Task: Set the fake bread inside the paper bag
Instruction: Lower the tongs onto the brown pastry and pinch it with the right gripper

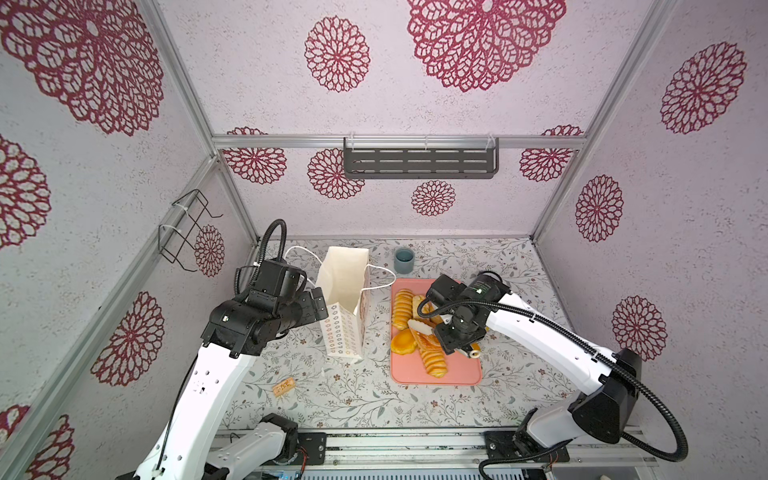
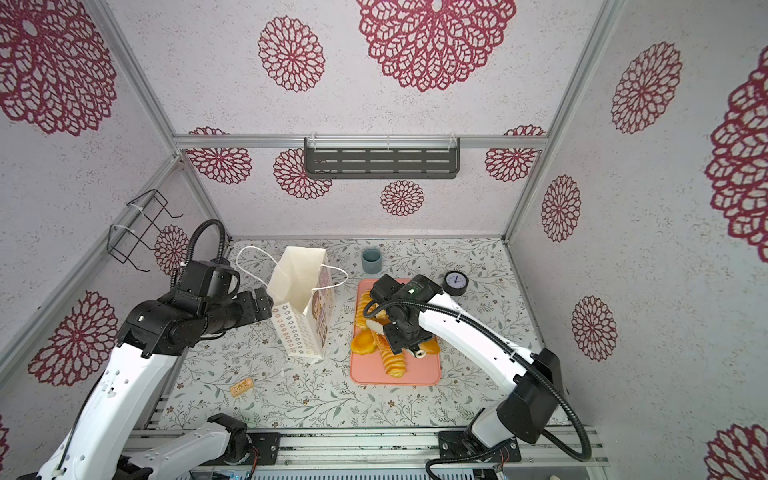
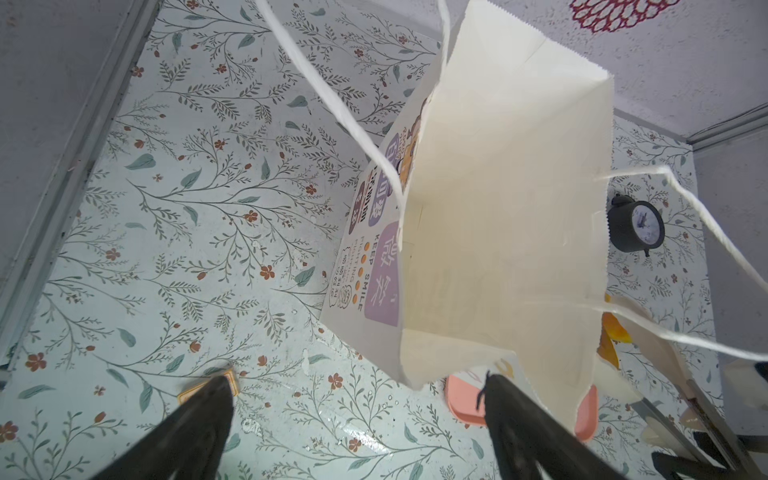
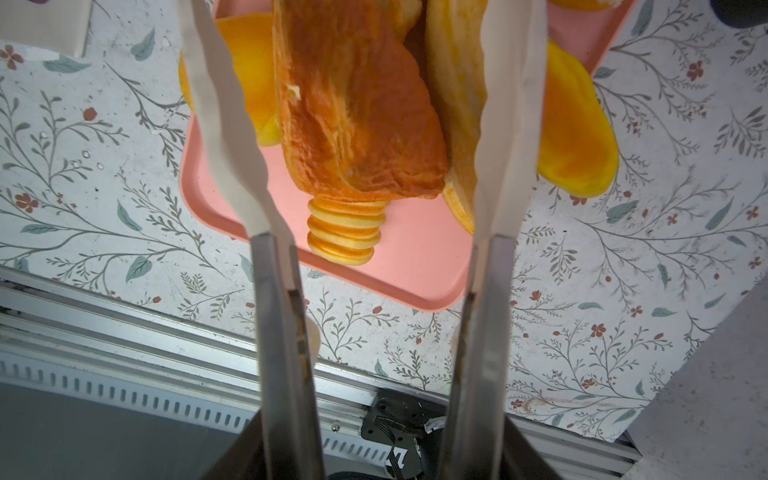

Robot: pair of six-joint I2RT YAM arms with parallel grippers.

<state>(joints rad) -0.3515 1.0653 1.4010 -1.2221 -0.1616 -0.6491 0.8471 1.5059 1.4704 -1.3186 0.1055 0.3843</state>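
The paper bag (image 1: 345, 291) (image 2: 299, 286) stands upright and open-mouthed on the table, left of a pink tray (image 1: 415, 376). Fake bread lies piled on the tray: a ridged loaf (image 1: 402, 309), a flat orange oval (image 1: 403, 343) and a long ridged roll (image 1: 434, 361). My right gripper (image 1: 451, 336) (image 4: 380, 424) hangs over the pile, holding metal tongs (image 4: 232, 124) with white tips. The tips stand apart either side of a brown pastry (image 4: 357, 116), with a gap on one side. My left gripper (image 1: 318, 305) (image 3: 357, 386) is open beside the bag's (image 3: 498, 208) broad side, empty.
A blue-grey cup (image 1: 404, 260) stands behind the tray, and a small black clock (image 2: 455, 283) to its right. A tan cork-like piece (image 1: 284, 386) lies at the front left. The bag's cord handles (image 1: 384, 276) hang outward. A grey shelf (image 1: 419, 160) hangs on the back wall.
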